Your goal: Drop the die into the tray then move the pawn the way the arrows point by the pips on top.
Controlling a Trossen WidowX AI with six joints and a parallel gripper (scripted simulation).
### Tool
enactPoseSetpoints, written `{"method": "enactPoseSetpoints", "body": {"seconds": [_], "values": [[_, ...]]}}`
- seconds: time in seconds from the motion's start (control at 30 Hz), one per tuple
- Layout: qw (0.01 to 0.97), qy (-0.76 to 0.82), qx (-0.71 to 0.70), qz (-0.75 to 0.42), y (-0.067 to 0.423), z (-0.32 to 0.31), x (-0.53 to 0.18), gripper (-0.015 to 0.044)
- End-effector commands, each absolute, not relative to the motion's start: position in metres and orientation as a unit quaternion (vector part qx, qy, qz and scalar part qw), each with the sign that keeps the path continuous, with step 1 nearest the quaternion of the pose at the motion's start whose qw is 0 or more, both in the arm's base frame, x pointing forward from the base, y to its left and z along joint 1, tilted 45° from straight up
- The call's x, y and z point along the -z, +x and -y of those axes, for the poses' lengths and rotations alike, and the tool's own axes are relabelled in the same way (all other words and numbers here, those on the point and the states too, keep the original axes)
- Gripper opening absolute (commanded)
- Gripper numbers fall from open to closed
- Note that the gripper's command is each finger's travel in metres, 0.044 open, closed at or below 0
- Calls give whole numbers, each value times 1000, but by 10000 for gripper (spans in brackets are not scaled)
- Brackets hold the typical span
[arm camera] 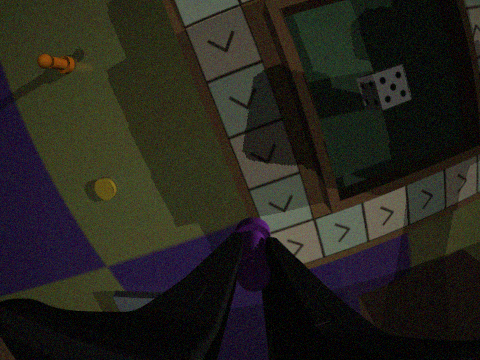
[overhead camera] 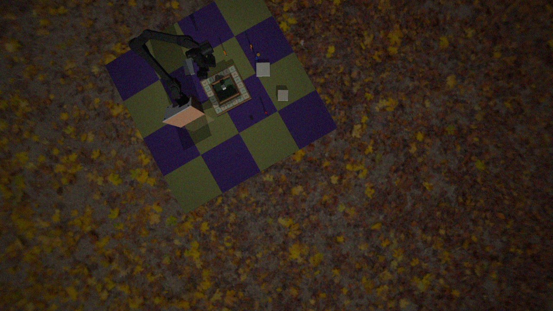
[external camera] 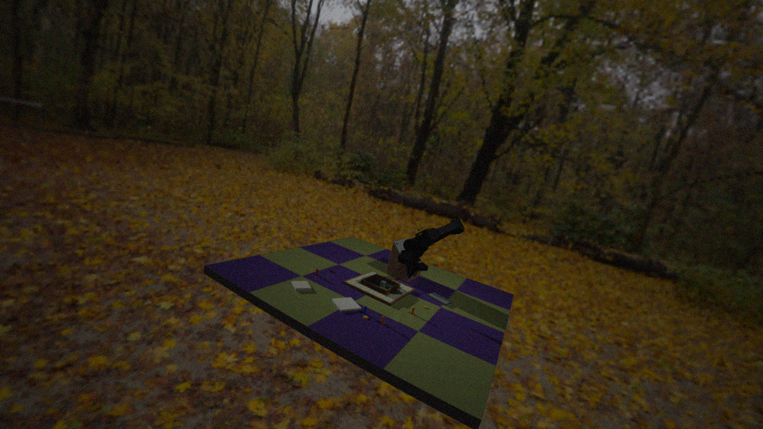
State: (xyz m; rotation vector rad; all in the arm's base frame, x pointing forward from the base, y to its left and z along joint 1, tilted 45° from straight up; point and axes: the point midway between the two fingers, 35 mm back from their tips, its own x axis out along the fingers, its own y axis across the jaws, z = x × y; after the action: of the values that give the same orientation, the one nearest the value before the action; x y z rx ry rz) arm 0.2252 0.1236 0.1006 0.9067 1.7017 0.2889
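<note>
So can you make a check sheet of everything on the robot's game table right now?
Surface: purple and green checkered table.
Job's things: board with arrow squares around the tray; die lies in the tray, five pips on top; purple pawn pinched between the fingers.
Clutter: orange peg standing upright, yellow piece, two pale flat blocks.
Gripper: gripper shut on the pawn, above the board's corner.
Cables: nothing seen.
Surroundings: fallen leaves, trees.
</note>
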Motion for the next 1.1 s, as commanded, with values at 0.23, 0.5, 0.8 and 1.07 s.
{"method": "enactPoseSetpoints", "body": {"seconds": [0.23, 0.5, 0.8, 1.07], "values": [[559, 386, -123, -724, 185, -126, -84, 0], [558, 386, -124, -724, 156, -127, -69, 0], [558, 386, -123, -724, 148, -132, -59, 0], [558, 386, -124, -724, 145, -150, -41, 0]]}}
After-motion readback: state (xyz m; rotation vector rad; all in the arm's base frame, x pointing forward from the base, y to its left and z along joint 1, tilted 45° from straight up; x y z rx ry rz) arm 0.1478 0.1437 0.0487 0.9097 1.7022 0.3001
